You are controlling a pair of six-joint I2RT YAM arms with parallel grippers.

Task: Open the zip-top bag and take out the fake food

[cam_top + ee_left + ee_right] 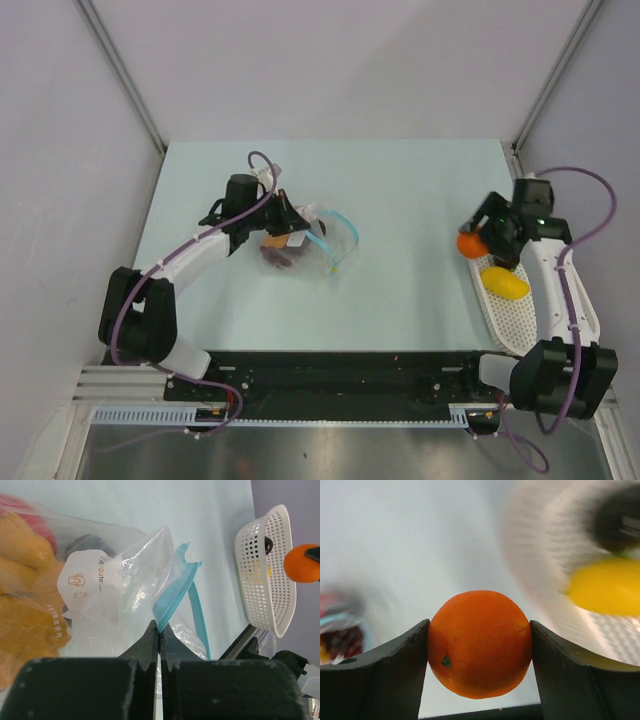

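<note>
The clear zip-top bag [322,238] lies left of the table's middle, its teal zip strip [172,600] standing open. My left gripper [160,628] is shut on the bag's zip edge. Inside the bag are yellow-orange pieces [22,600], a red piece [20,505] and dark pieces [280,256]. My right gripper [479,645] is shut on the orange ball [479,644], held above the left end of the white basket [503,300]; the ball also shows in the top view [470,243]. A yellow oblong [505,283] lies in the basket.
The white perforated basket [265,570] stands at the table's right edge, with a dark piece [617,525] inside it besides the yellow one. Grey walls close in the table on three sides. A black rail [340,375] runs along the near edge.
</note>
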